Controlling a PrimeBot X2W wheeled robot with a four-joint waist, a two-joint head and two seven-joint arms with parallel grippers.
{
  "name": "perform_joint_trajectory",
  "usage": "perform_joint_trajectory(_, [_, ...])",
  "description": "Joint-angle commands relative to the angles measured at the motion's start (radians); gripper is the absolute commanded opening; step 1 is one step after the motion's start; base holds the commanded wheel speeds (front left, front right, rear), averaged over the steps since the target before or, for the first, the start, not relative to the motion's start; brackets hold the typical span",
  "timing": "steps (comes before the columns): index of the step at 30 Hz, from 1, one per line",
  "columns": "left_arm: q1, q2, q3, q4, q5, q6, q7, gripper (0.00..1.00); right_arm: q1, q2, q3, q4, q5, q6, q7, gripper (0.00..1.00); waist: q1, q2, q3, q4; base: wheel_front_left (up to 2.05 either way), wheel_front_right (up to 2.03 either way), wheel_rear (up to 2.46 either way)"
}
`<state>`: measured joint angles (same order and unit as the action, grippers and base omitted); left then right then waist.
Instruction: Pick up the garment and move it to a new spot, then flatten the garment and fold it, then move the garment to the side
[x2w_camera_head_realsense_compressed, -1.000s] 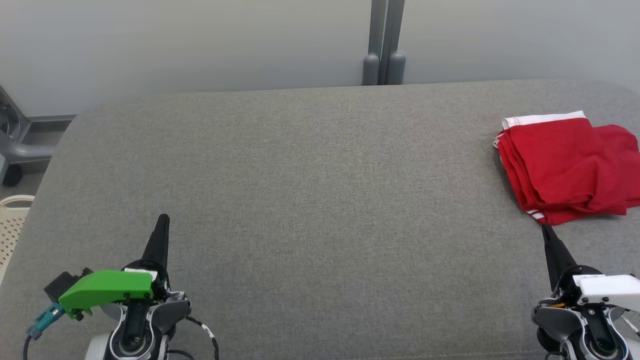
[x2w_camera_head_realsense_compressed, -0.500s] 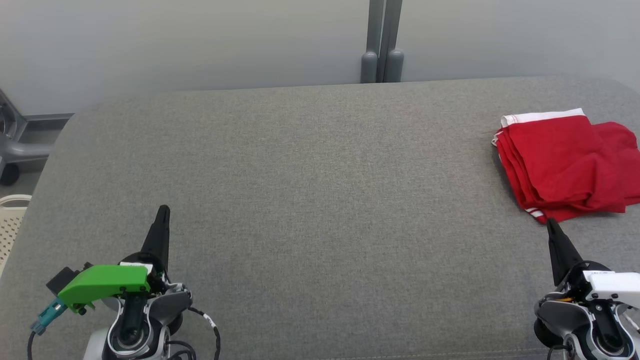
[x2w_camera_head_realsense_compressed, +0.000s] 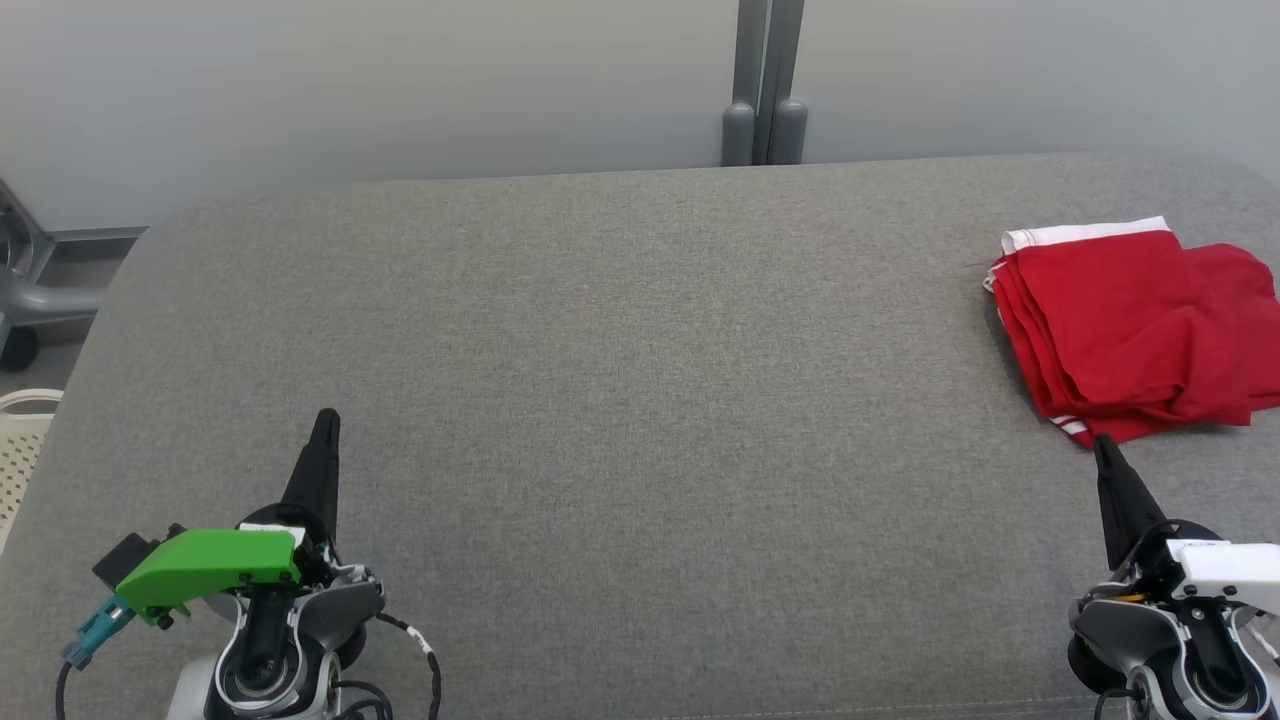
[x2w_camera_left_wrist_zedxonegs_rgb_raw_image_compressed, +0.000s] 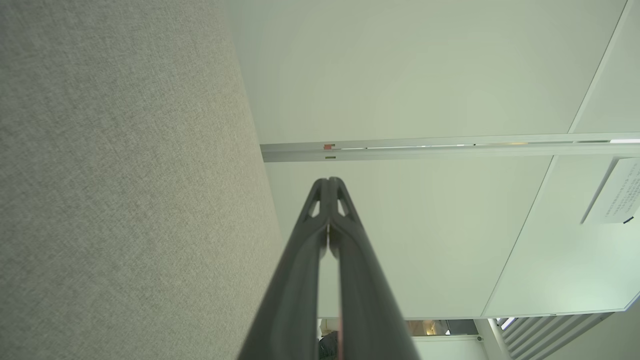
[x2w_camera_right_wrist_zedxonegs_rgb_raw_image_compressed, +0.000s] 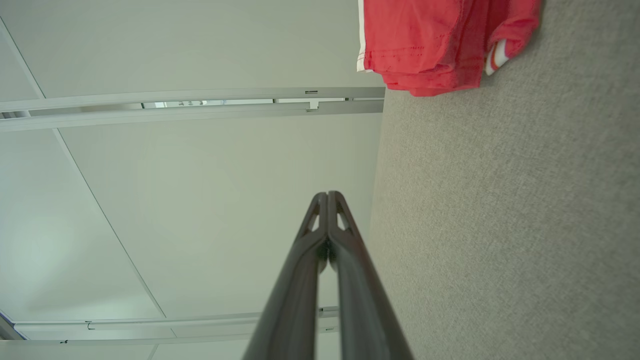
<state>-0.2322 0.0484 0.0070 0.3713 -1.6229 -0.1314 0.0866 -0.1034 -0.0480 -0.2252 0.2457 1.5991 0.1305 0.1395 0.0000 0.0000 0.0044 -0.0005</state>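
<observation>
**Both end effectors shut, holding nothing**

The right end effector (x2w_camera_head_realsense_compressed: 1102, 448), fingers pressed together and empty, points at the near corner of the folded red garment (x2w_camera_head_realsense_compressed: 1120, 320). The left end effector (x2w_camera_head_realsense_compressed: 325, 425), also closed and empty, is well apart from the garment, across the grey table (x2w_camera_head_realsense_compressed: 640, 350).

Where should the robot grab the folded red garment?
Probably the near corner with the white stripes of the red garment, coming from the front with the right gripper, whose shut jaws must open first. That corner sticks out nearest, and the folded layers stack there.
</observation>
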Motion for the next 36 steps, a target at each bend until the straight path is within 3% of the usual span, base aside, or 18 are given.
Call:
perform_joint_trajectory(1, [-0.014,0.0,0.004,0.002,-0.003,-0.002,0.002,0.0,-0.006,-0.004,-0.002,-0.005,0.004,0.0,0.003,0.0,0.0,0.0,0.0,0.0,0.0,0.0,0.0])
perform_joint_trajectory(36, [-0.014,0.0,0.004,0.001,-0.003,-0.002,0.001,0.0,-0.006,-0.004,-0.002,-0.005,0.004,0.0,0.003,0.0,0.0,0.0,0.0,0.0,0.0,0.0,0.0])
